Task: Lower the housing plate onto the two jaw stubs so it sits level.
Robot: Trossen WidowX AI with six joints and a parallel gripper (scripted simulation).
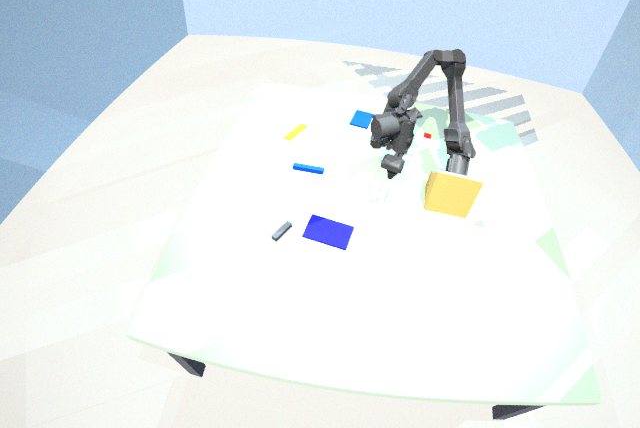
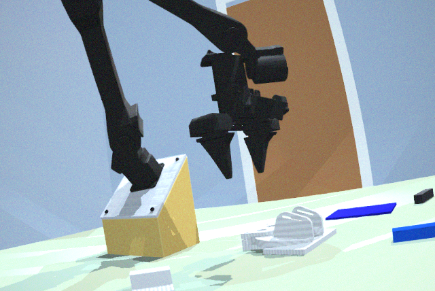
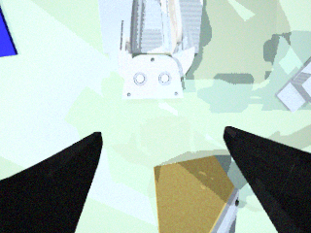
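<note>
My gripper [image 1: 391,175] [image 2: 244,174] [image 3: 164,134] is open and empty, well above the table and clear of the white assembly. The white housing plate [image 3: 152,88], a small plate with two round holes or pin ends showing, lies at the assembly's arm-side end. It looks flat and roughly level in the wrist view; the thin gap beneath it cannot be judged. Two upright rounded white walls with slots, apparently the jaws [image 2: 293,228], stand beyond it on a pale base plate [image 2: 317,244] [image 3: 110,24]. The jaw stubs are hidden. The top view shows the assembly only as washed-out white.
The arm's yellow base block [image 1: 452,196] [image 2: 179,226] [image 3: 187,204] stands close by. A white block [image 2: 151,279] [image 3: 293,94] lies to one side. A dark blue plate [image 1: 328,232] [image 2: 361,211], blue bar [image 1: 308,168] [image 2: 414,232], black bar [image 1: 281,231] and yellow strip [image 1: 295,131] lie farther off.
</note>
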